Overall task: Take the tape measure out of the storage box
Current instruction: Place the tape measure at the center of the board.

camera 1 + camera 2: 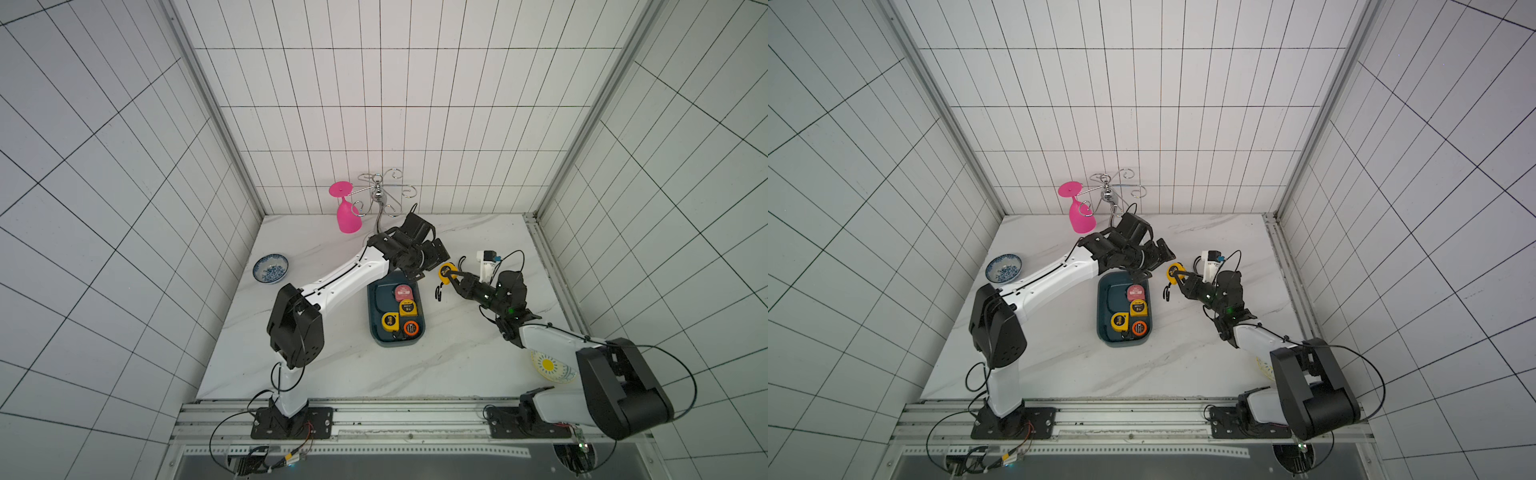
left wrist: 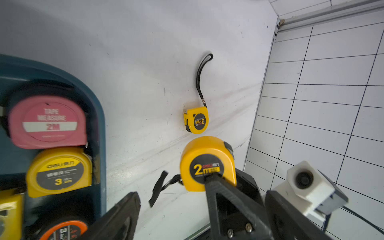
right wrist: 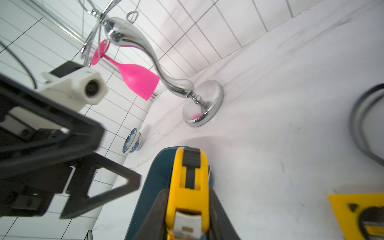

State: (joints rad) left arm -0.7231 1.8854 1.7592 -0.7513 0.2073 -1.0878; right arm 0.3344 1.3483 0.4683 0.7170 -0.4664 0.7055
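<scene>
A white marble-patterned table (image 1: 332, 365) fills the floor of a tiled cell. Two white-and-black arms reach over it from the near rail. The left arm (image 1: 345, 278) stretches to the far end of the storage box. The right arm (image 1: 544, 336) angles in from the right side.

The storage box (image 1: 378, 303), a shallow dark teal bin, sits near the table's middle. Behind it, close to the back wall, stands a chrome glass rack (image 1: 377, 195) with a pink wine glass (image 1: 348, 218) hanging upside down from one of its hooks. A blue-and-white bowl (image 1: 270, 269) rests by the left wall. A yellow-patterned dish (image 1: 548, 365) lies partly under the right arm.

The left gripper (image 1: 417, 271) hangs over the box's far rim with its jaws spread wide and nothing between them. The right gripper (image 1: 454, 276) is clamped on a yellow 2 m tape measure (image 1: 444, 270). It holds the tape measure above the table just beside the box's far right corner, outside the bin, with the black wrist strap (image 1: 438, 293) dangling.

Four tape measures lie along the box's right side: a pink one (image 1: 403, 292), a yellow 3 m one (image 1: 408, 307), another yellow one (image 1: 390, 321) and an orange-and-black one (image 1: 410, 328). The left wrist view also shows a small yellow tape measure (image 2: 196, 122) on the bare table beyond the held one.
</scene>
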